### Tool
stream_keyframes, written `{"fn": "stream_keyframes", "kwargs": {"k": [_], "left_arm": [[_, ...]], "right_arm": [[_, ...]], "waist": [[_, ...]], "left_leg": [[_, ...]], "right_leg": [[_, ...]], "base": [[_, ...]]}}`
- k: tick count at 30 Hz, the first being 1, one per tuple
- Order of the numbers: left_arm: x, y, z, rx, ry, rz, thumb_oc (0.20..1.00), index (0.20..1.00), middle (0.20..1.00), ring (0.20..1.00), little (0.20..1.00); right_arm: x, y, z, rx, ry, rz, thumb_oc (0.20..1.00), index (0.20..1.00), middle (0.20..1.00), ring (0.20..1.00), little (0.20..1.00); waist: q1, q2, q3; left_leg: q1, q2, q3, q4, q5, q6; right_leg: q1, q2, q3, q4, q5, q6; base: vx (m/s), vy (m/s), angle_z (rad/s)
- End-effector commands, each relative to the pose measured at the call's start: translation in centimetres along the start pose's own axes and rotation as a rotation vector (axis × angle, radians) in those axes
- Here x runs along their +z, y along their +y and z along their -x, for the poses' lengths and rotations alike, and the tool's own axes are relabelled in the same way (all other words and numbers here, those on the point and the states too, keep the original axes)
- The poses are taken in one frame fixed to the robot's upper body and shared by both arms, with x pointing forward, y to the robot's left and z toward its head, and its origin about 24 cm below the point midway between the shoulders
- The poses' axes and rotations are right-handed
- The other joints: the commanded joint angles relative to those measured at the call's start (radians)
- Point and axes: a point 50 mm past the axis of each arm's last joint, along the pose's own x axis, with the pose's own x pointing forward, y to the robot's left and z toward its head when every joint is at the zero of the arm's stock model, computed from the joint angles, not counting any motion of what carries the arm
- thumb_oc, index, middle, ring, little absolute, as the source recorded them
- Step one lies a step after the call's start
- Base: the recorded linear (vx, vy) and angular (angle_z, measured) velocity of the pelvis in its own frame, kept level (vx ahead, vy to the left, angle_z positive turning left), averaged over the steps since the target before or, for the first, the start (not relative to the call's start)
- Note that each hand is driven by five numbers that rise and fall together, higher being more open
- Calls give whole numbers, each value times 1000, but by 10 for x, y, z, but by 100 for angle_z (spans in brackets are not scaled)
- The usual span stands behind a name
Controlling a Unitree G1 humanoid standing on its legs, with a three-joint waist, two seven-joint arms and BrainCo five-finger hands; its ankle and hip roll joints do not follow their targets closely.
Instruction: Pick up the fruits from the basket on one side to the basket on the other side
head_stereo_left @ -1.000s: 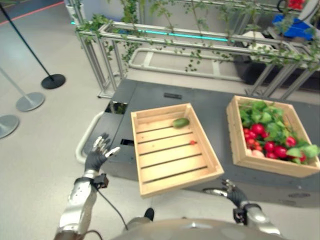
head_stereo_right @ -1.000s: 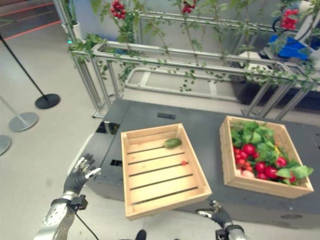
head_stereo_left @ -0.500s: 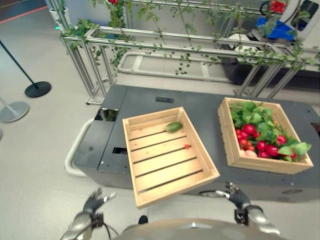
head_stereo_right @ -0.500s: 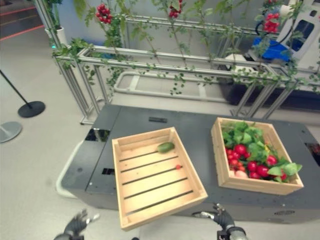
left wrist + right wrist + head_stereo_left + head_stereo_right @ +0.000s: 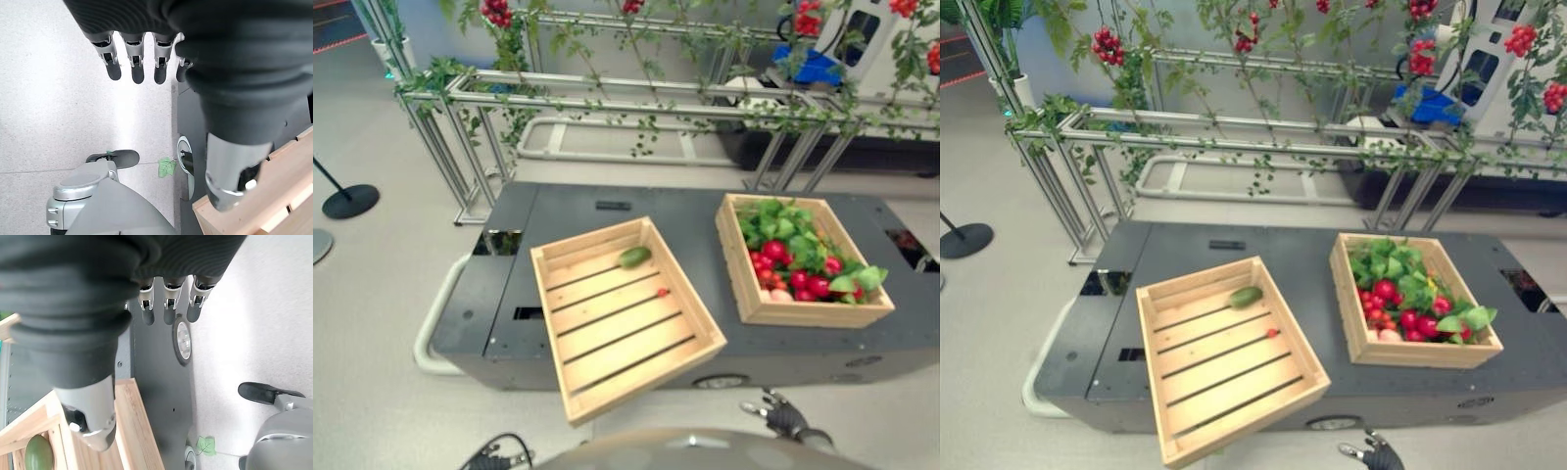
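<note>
Both hands empty, fingers straight | right hand (image 5: pixel 785 418) at lower right of frame, left hand (image 5: pixel 134 58) low beside table edge | full crate (image 5: pixel 754 302) of red fruits (image 5: pixel 773 251) at right, up and right of right hand, nearer to it | near-empty crate (image 5: pixel 570 390) at centre holds green fruit (image 5: pixel 633 257)

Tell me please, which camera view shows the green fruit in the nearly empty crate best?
The left eye view: the green fruit lies whole and unobstructed near the far corner of the slatted crate. The right eye view shows it equally whole, slightly smaller. The right wrist view catches part of it at the frame edge.
</note>
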Motion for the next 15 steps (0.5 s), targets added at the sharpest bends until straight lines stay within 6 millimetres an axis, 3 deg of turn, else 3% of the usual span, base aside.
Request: {"fn": "stream_keyframes", "kwargs": {"k": [1, 15], "left_arm": [[19, -7, -4, -2, -43, -32, 1000, 1000, 1000, 1000, 1000], [27, -15, -5, -22, -72, -11, 1000, 1000, 1000, 1000, 1000]], "right_arm": [[28, -2, -8, -17, -69, 7, 1000, 1000, 1000, 1000, 1000], [26, 2, -10, -12, -54, 2, 1000, 1000, 1000, 1000, 1000]], "waist": [[-4, 13, 6], [0, 15, 2]], "left_leg": [[-7, 19, -1, 5, -64, -20], [-1, 17, 7, 5, -69, -19]], "right_leg": [[-36, -53, -19, 45, -26, 95], [-29, -51, -8, 30, -16, 96]], "base": [[0, 0, 0], [0, 0, 0]]}}
